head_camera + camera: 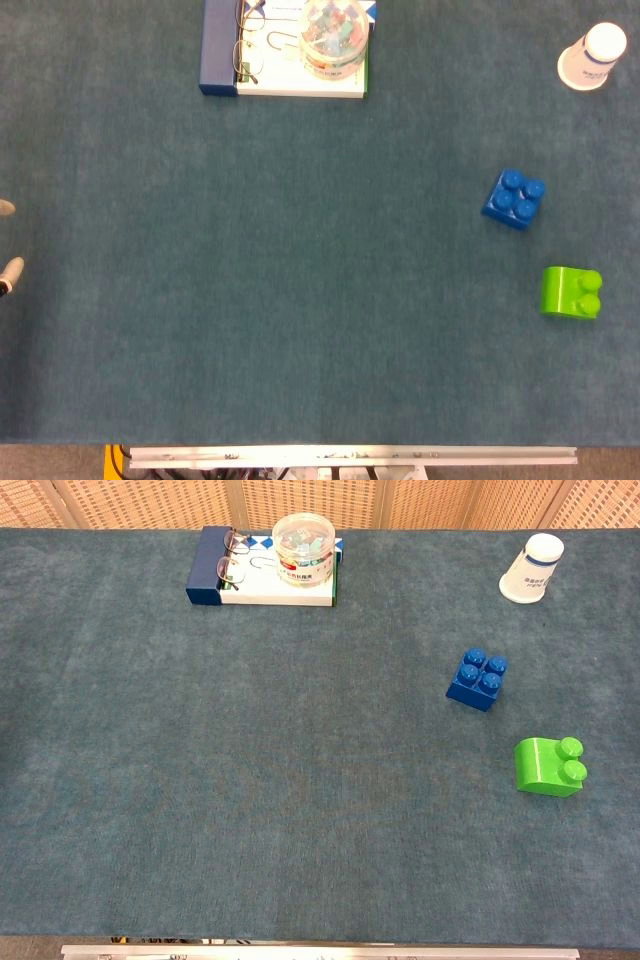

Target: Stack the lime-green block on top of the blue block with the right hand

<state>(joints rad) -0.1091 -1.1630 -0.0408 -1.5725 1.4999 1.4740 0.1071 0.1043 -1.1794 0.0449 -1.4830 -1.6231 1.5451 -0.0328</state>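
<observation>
Right robot hand isn't in either view at all, so I can't tell whether it's spread wide, curled in or anything else. On the left edge of the head view there are a couple of pale tips [10, 270] poking in, which might be fingertips of the left robot hand, but they're too small and cut off to say how it's set. It holds nothing that I can see.

So both blocks just sit free on the counter [250, 780], which has a teal felt-like cover. The lime-green block [548, 767] lies over on the right side, nearer the front edge, studs facing up. The blue block [478, 678] is a bit further back and slightly left of it, also studs up, turned a little on the diagonal. They're near each other but not touching. My guess is they're laid out on that side on purpose, since the job is for the right arm and that's its easy reach.

Back of the counter has clutter: a book-like box [262, 580] with a clear tub [303, 548] of clips and a pair of glasses [232, 558] on it, plus a white capped bottle [532, 568] at back right, well apart from the blocks.

With no hand near the green block, I'd say the pick hasn't started yet.
</observation>
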